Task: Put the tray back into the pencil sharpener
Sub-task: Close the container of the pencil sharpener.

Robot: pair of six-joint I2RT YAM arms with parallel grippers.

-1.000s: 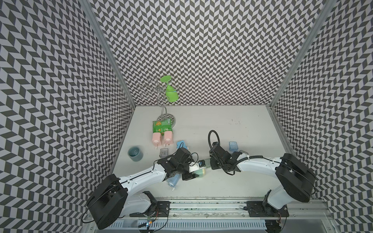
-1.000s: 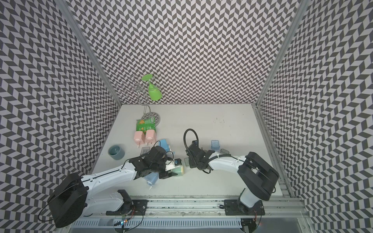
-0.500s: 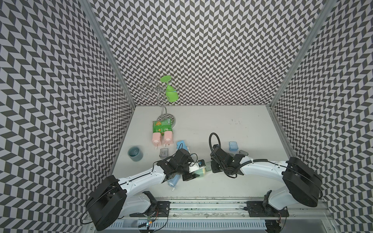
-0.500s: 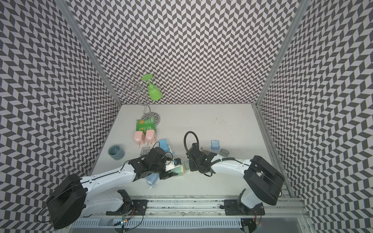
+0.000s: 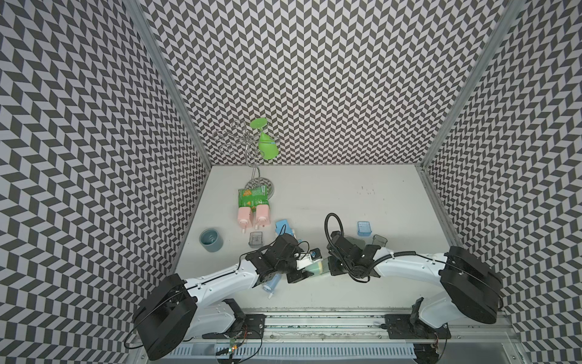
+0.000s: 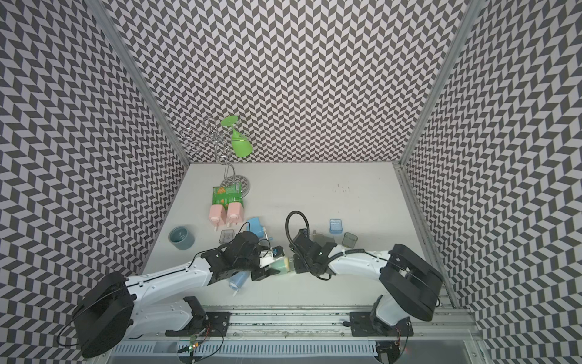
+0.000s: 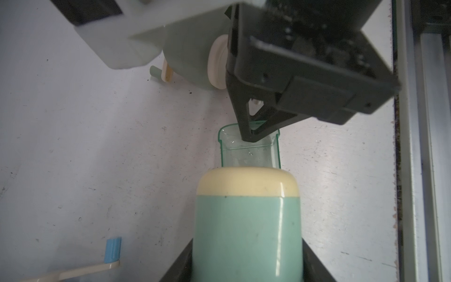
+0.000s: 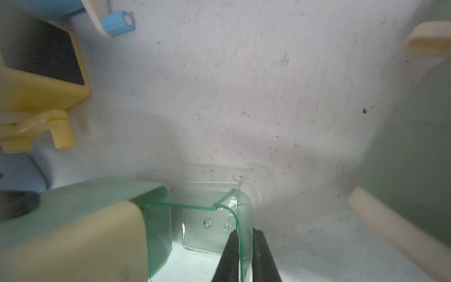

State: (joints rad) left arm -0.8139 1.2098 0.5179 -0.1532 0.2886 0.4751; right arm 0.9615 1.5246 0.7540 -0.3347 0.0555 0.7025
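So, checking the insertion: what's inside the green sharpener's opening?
The clear tray, partly inside the sharpener; its outer end sticks out, pinched by the right gripper. Its depth inside is hidden by the body.

Two pink pump bottles (image 5: 262, 215) lie on the desk (image 5: 346, 195). Touching their far ends is a green snack packet (image 5: 253, 197); beyond them a wire rack (image 5: 269, 184) holds a green goblet (image 5: 268, 148). Left of the bottles stands a blue-grey cup (image 5: 211, 241), just before them a small clear tray (image 5: 255, 238), right of them perhaps a blue sharpener (image 5: 282, 227).
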